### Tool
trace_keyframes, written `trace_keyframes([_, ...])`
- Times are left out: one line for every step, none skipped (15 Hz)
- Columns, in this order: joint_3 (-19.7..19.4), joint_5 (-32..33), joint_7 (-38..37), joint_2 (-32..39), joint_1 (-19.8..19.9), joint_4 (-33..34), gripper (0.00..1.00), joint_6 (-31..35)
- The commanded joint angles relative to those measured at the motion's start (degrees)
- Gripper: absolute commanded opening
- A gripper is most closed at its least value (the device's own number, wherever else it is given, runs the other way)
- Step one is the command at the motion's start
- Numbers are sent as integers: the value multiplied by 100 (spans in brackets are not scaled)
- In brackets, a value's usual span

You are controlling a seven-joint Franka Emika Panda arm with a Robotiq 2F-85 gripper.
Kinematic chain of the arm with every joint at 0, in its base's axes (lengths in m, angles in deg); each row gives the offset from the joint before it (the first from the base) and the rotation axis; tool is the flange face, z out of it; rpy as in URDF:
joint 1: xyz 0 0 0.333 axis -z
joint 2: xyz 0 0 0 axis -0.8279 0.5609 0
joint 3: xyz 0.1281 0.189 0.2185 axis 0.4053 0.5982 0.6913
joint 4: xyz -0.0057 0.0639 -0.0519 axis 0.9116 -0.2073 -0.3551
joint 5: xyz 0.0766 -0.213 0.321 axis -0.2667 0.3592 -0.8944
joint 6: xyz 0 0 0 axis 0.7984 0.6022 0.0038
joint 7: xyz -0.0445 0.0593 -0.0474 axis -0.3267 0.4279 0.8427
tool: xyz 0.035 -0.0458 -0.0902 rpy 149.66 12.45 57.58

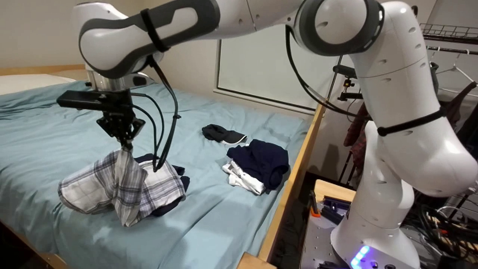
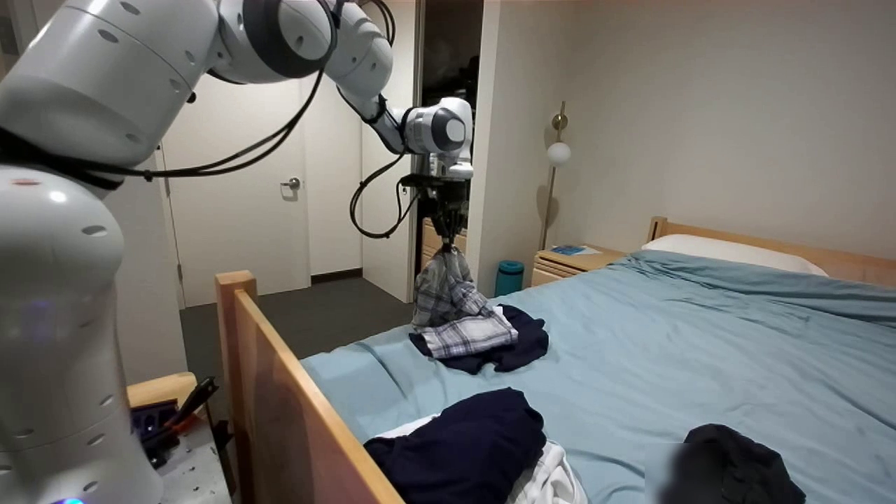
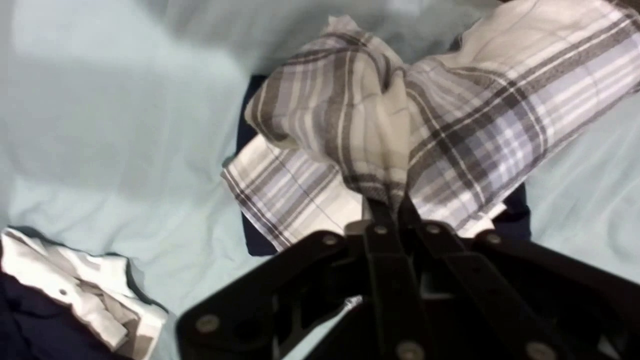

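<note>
while the claw [image 1: 127, 146] pinches a plaid cloth [image 1: 129, 183], navy clothing [image 2: 525, 339] lies partly beneath it on the bed [image 2: 665, 364]

The white arm [image 1: 401, 82] has grey-rimmed joints [image 1: 341, 22], black straps [image 1: 410, 122] and cables [image 1: 176, 116]; in an exterior view, blue lights [image 1: 360, 257] glow between four and five o'clock. Screws [image 3: 207, 323] stud the black gripper [image 3: 395, 202].

Soft, rather dim indoor light lays faint shadows over the bed [image 1: 209, 209] and sheen on the white arm [image 1: 397, 89], whose light strip [image 1: 360, 257] glows blue-violet, while a blurred patch smears the black cloth [image 2: 745, 469] in an exterior view and the wrist view looks washed-out, its pincer [image 3: 395, 206] dark and soft-edged.
</note>
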State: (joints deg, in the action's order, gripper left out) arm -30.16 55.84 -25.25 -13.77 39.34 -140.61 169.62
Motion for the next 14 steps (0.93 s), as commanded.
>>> trace_keyframes([209,-847,-115,-788,383,-1390,6,324])
trace_keyframes([200,-1082,-125,-938,464,-1688,6,378])
trace_keyframes([176,-1289,-155,-1086,538,-1980,6,433])
trace_keyframes([160,-1515,-136,-1244,633,-2278,6,523])
trace_keyframes([149,-1748,-87,-1395,740,-2580,6,624])
trace_keyframes([163,-2048,97,-1553,888,-2885,6,769])
trace_keyframes([162,-2323,274,-1707,1017,-3199,6,955])
trace_keyframes([153,-2433,693,-1866,1149,-3509,6,1043])
trace_keyframes([109,-2512,975,-2034,1262,-3837,6,1003])
trace_keyframes([12,-2475,980,-2138,1359,-4049,6,672])
trace_keyframes([-89,-2375,996,-2216,1461,-4243,6,416])
trace_keyframes([-198,-2320,1063,-2273,1596,-4424,6,120])
trace_keyframes([-315,-2240,1220,-2351,1718,-4655,6,-26])
trace_keyframes([-453,-2115,1453,-2416,1848,-4855,6,-105])
